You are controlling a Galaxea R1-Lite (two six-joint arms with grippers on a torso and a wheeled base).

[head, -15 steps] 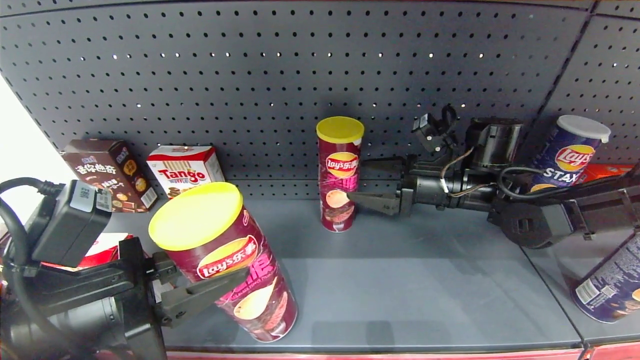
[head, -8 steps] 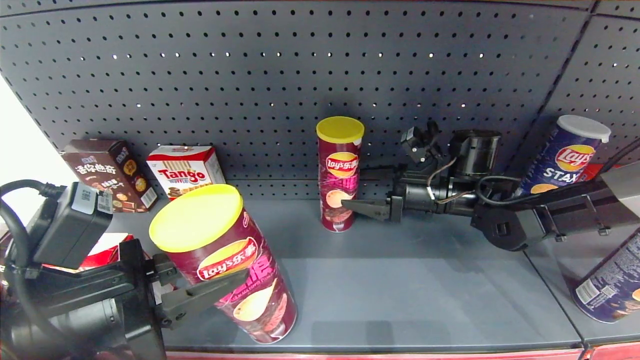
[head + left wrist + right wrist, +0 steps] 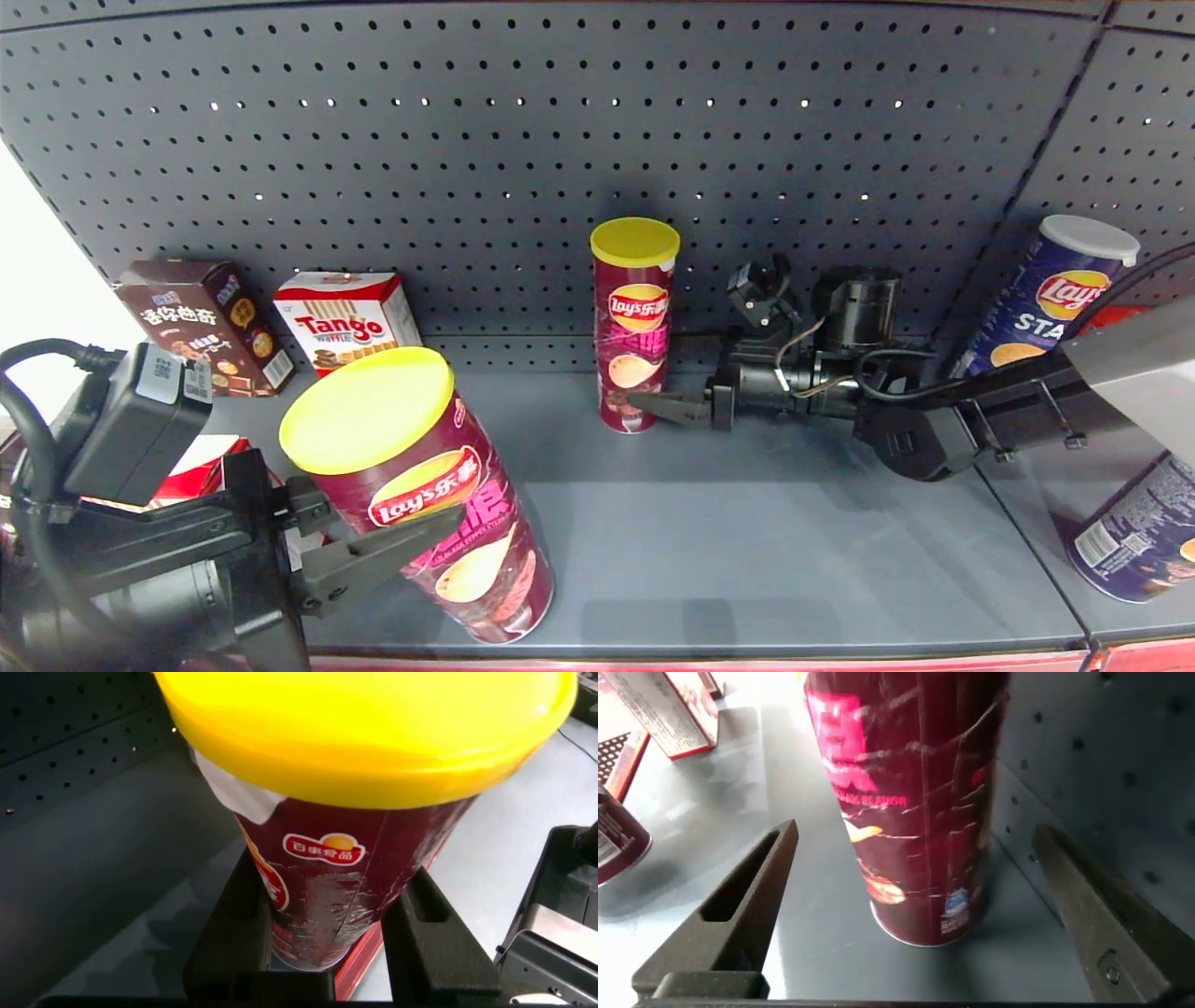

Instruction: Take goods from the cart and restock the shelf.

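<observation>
One chip can (image 3: 635, 327) stands at the back of the shelf (image 3: 747, 523) inside the released right pincer (image 3: 915, 840); the left pincer (image 3: 327, 938) grasps a second can (image 3: 420, 485), tilted near the front, apparently awaiting placement.

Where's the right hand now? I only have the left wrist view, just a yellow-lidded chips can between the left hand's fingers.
Observer: The right hand is at the back of the shelf, open, with a finger on each side of a second, upright chips can.
Operator: Is it gripping that one?
Observer: No. The right wrist view shows a gap on both sides of it.
Operator: And is my can standing straight?
Observer: No. Your held chips can is tilted, with its base down by the shelf's front edge and its lid leaning to the left.
</observation>
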